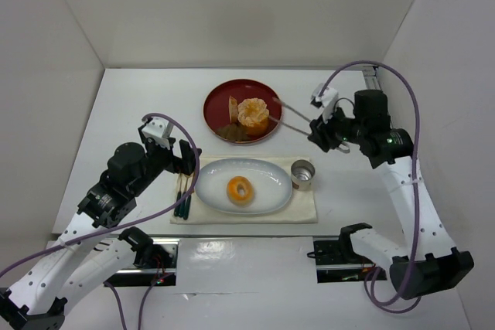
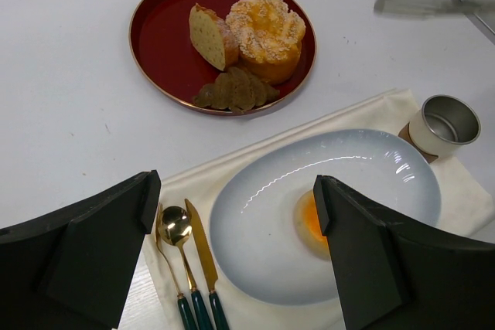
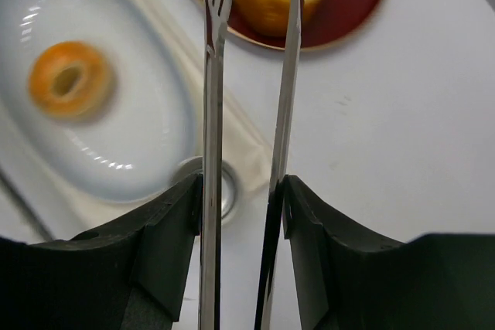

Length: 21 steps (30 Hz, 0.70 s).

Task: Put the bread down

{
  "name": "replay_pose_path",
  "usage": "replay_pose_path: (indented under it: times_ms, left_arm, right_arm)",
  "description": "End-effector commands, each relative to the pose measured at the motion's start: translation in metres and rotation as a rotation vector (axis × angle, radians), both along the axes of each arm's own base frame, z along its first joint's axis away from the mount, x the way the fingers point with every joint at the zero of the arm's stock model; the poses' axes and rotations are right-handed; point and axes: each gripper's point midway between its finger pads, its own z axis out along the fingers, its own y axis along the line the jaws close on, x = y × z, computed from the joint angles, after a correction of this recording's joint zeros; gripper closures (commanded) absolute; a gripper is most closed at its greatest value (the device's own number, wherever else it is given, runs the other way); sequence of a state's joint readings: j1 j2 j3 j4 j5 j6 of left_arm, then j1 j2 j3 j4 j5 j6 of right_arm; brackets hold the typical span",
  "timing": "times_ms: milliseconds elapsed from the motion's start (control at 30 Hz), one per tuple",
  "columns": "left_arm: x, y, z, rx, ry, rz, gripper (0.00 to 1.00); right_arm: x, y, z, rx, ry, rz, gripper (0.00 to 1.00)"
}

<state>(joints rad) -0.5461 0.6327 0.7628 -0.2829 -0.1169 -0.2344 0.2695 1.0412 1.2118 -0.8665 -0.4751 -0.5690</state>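
The bread (image 1: 240,190) is a golden-orange ring lying in the middle of the white oval plate (image 1: 209,183). It shows in the right wrist view (image 3: 69,80), and in the left wrist view (image 2: 309,220) partly behind a finger. My right gripper (image 1: 319,130) (image 3: 241,191) is shut on metal tongs (image 1: 292,116) (image 3: 213,75). The tong tips are spread and empty, reaching over the red plate's right edge. My left gripper (image 1: 186,157) (image 2: 232,206) is open and empty, above the white plate's left side.
The red plate (image 1: 216,110) at the back holds a lumpy orange mound (image 1: 253,112), a tan slice (image 1: 233,107) and dark pieces (image 1: 232,132). A metal cup (image 1: 302,175) stands right of the white plate. Gold cutlery (image 1: 184,195) lies on the cloth mat (image 1: 305,210).
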Motion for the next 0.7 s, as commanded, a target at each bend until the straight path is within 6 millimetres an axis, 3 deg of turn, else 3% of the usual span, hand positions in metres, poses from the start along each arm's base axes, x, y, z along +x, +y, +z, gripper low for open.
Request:
replay_pose_path:
  times_ms: [0,100,233,333,667]
  left_arm:
    - [0.002,-0.004,0.013,-0.016,-0.056,-0.017,0.00]
    - [0.001,-0.003,0.015,-0.021,-0.064,-0.017,0.00]
    - [0.000,-0.004,0.015,-0.022,-0.063,-0.026,0.00]
    - [0.000,-0.007,0.017,-0.029,-0.070,-0.040,0.00]
    - [-0.001,-0.008,0.017,-0.031,-0.069,-0.050,0.00]
  right_arm:
    - [0.043,-0.031,0.024,0.091,-0.141,-0.171,0.46]
    - [0.071,-0.089,0.009,0.137,-0.138,-0.379,0.46]
    - [0.090,-0.136,-0.024,0.183,-0.089,-0.550,0.46]
    - [0.100,-0.158,-0.050,0.201,-0.049,-0.654,0.47]
    - [0.123,-0.188,-0.131,0.196,0.106,-0.876,0.47]
